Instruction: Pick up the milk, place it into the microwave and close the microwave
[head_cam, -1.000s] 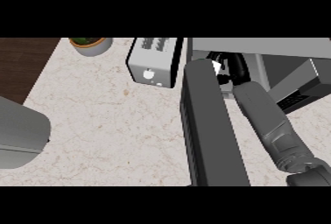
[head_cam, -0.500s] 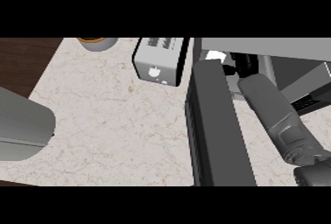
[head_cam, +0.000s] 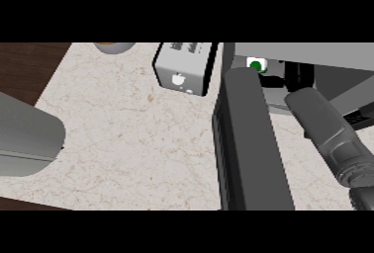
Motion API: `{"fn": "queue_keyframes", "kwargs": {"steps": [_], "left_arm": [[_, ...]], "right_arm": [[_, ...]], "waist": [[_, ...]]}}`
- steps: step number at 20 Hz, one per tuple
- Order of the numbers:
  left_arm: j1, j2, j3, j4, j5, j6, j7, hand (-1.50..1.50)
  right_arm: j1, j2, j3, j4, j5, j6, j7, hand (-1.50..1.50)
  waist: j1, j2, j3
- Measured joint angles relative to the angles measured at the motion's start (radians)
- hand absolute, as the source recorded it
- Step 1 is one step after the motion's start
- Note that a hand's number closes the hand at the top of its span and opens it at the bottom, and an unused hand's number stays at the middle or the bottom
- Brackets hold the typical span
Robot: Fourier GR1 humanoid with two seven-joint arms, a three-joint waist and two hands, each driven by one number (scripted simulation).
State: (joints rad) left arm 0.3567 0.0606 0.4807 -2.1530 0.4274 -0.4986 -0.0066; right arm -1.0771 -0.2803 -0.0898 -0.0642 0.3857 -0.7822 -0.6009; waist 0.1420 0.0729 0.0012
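Marbled counter fills the view. At one o'clock, the milk (head_cam: 256, 64) sits inside the microwave (head_cam: 306, 52) behind its open door (head_cam: 248, 143). Right hand partly visible beside the milk; withdraw straight before closing.

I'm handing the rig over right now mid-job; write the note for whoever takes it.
Right forearm reaches into the open microwave; its black robot hand is partly visible next to the milk.
A grey object sits at the view's left edge; the left arm is out of view.
Milk carton: white with a green mark, showing inside the microwave just past the door's top.
Microwave door stands open.
Toaster is left of the door.
Left: confirm release, withdraw arm, close door.
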Motion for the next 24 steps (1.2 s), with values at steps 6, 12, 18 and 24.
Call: {"fn": "queue_keyframes", "kwargs": {"steps": [6, 12, 18, 24], "left_arm": [[-0.027, 0.010, -0.004, 0.012, -0.037, 0.007, -0.002, -1.50], [-0.036, 0.014, -0.039, 0.035, -0.068, -0.019, -0.004, -1.50], [-0.053, 0.021, -0.078, 0.053, -0.084, -0.052, -0.007, -1.50], [-0.065, 0.021, -0.128, 0.075, -0.094, -0.097, -0.016, -1.50]], "right_arm": [[-0.009, -0.004, 0.021, 0.001, 0.025, -0.012, -0.004, -1.50], [-0.017, 0.016, 0.018, -0.016, 0.021, 0.053, -0.059, -1.50], [-0.022, 0.038, -0.009, -0.023, -0.007, 0.162, -0.106, -1.50], [-0.018, 0.048, -0.068, -0.036, -0.070, 0.305, -0.163, -1.50]], "waist": [[0.008, 0.003, 0.004], [0.006, 0.001, 0.005], [0.000, -0.003, 0.005], [-0.019, -0.012, 0.005]]}}
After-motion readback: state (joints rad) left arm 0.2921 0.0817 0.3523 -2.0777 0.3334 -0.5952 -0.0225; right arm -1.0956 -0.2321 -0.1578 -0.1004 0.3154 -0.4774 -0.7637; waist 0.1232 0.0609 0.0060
